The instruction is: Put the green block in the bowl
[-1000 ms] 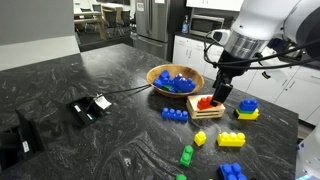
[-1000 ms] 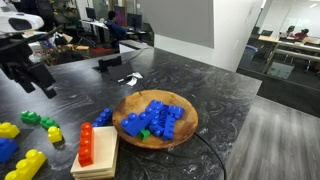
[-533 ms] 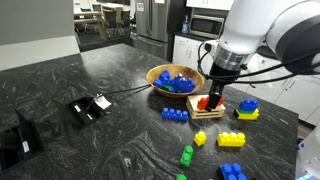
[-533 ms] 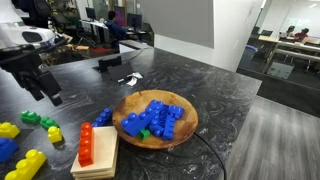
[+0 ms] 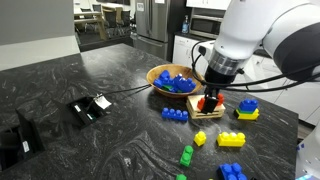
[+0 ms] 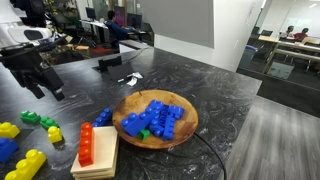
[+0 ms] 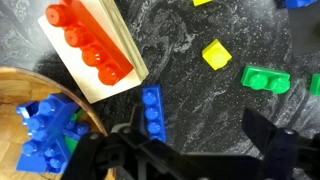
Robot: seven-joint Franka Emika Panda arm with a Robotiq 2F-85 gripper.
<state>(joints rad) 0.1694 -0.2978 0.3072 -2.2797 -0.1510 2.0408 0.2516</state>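
The green block [image 5: 187, 155] lies on the dark marbled counter near the front; it also shows in an exterior view [image 6: 32, 119] and in the wrist view [image 7: 266, 79]. The tan wooden bowl [image 5: 154, 72] holds several blue bricks; it shows in an exterior view [image 6: 185, 126] and at the wrist view's lower left [image 7: 72, 103]. My gripper [image 5: 209, 101] is open and empty. It hangs above the counter by the wooden tray, apart from the green block, as an exterior view [image 6: 44, 88] and the wrist view [image 7: 200, 140] show.
A square wooden tray [image 5: 213, 113] carries a red brick [image 7: 88, 45]. A blue brick [image 7: 152, 110] lies between tray and bowl. Yellow bricks [image 5: 232, 140] and a small yellow piece [image 7: 214, 54] lie near the green block. A black device [image 5: 90, 107] with a cable sits further off.
My gripper has moved a little lower and toward the tray and bowl. It stays open and empty. No brick has moved.
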